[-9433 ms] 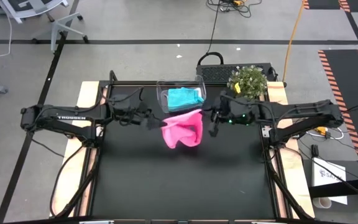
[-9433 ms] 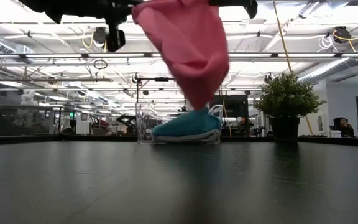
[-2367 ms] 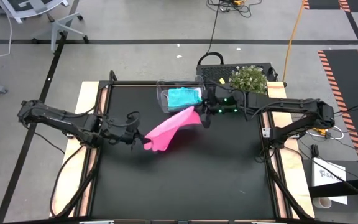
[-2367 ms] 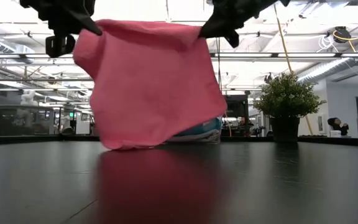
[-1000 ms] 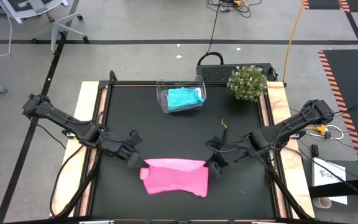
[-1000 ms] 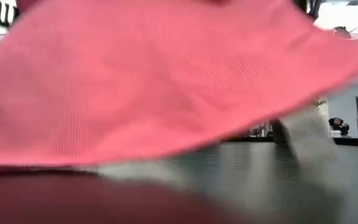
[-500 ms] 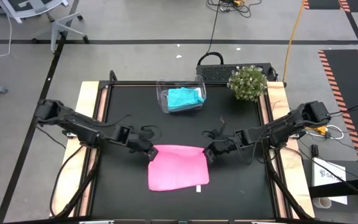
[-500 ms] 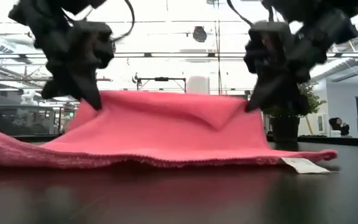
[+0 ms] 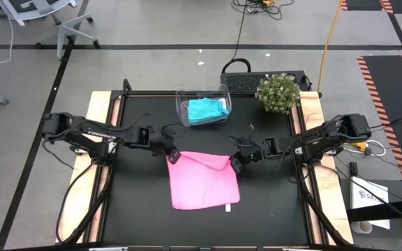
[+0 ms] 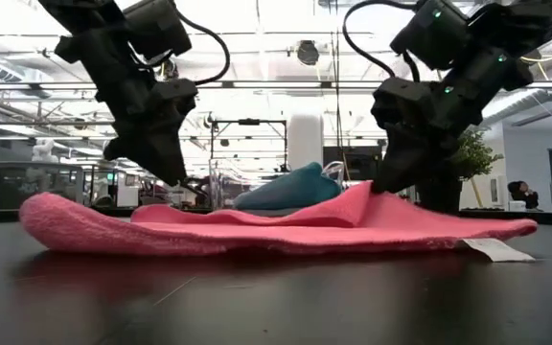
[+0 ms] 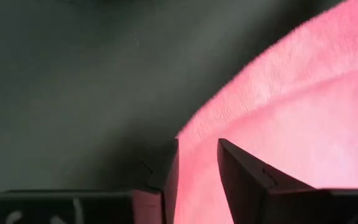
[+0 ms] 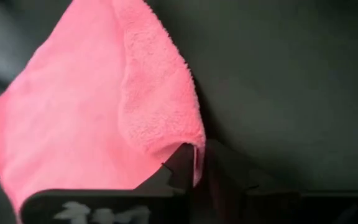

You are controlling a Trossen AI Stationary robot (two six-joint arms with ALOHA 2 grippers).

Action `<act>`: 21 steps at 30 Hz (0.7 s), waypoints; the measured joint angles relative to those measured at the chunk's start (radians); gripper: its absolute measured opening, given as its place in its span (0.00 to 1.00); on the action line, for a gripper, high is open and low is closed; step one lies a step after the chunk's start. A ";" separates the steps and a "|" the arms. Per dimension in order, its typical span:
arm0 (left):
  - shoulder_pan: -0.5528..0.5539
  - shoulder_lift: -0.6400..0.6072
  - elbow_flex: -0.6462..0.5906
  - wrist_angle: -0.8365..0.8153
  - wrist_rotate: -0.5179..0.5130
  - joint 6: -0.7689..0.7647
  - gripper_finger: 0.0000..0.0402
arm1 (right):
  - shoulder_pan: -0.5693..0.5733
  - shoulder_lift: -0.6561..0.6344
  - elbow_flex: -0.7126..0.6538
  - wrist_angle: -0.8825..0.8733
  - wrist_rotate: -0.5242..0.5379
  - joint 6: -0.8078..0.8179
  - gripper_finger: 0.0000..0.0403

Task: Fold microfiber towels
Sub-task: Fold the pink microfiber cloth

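The pink towel (image 9: 202, 180) lies spread on the black table (image 9: 145, 209), a white tag (image 9: 227, 206) at its near right corner. My left gripper (image 9: 172, 156) is open at the towel's far left corner (image 11: 197, 134). One finger stands on either side of the corner, which lies low on the table. My right gripper (image 9: 234, 162) is shut on the far right corner. A teal towel (image 9: 206, 110) rests in a clear tub (image 9: 181, 110) at the far edge. My right gripper pinches the pink towel's far right corner (image 12: 194, 146) between its two fingers. The fingers slant down from the table's right side. The corner stands a little above the table (image 10: 364, 195) with a soft ridge running from it; the rest of the towel lies flat.
A potted plant (image 9: 278, 90) stands at the far right corner, beside the tub. Bare black table lies on both sides of the pink towel and along the near edge.
Both grippers have gone down and toward the far edge, drawing the pink towel's far edge with them. The towel, hanging from both a second ago, now lies spread on the table. Its far left corner has sunk to the table; the far right corner stays raised.
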 joint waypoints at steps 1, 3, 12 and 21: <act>0.014 0.000 0.000 0.006 0.000 0.017 0.29 | -0.013 0.000 0.000 0.000 -0.010 -0.018 0.12; 0.041 0.000 0.000 0.020 0.001 0.039 0.31 | -0.038 0.000 0.000 0.000 -0.022 -0.043 0.16; -0.038 0.004 0.000 0.117 0.177 0.125 0.33 | -0.121 -0.041 0.000 -0.001 -0.021 -0.186 0.26; -0.226 0.026 0.000 0.123 -0.025 0.087 0.33 | -0.137 -0.086 0.001 0.011 -0.027 -0.203 0.26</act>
